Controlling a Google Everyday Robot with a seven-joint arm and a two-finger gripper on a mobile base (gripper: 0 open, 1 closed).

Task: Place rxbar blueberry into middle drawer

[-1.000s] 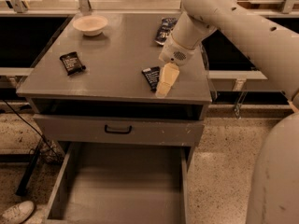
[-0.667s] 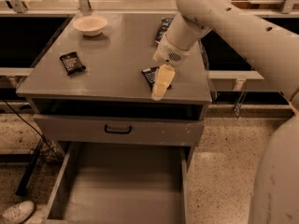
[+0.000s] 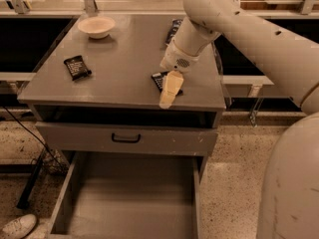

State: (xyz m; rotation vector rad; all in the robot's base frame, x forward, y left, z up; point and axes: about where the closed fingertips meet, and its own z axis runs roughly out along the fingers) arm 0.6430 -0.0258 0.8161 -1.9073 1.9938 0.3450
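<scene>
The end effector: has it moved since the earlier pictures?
Yes. The end effector, at the rxbar blueberry, has shifted slightly leftward in the view, closer to the line of the black drawer handle, which has not moved.

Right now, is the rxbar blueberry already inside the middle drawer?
No, the rxbar blueberry lies on the cabinet top under the gripper, outside the middle drawer.

rxbar blueberry point(image 3: 158, 79): mostly hidden under jaws | middle drawer point(image 3: 129, 198): front cut off by bottom edge
</scene>
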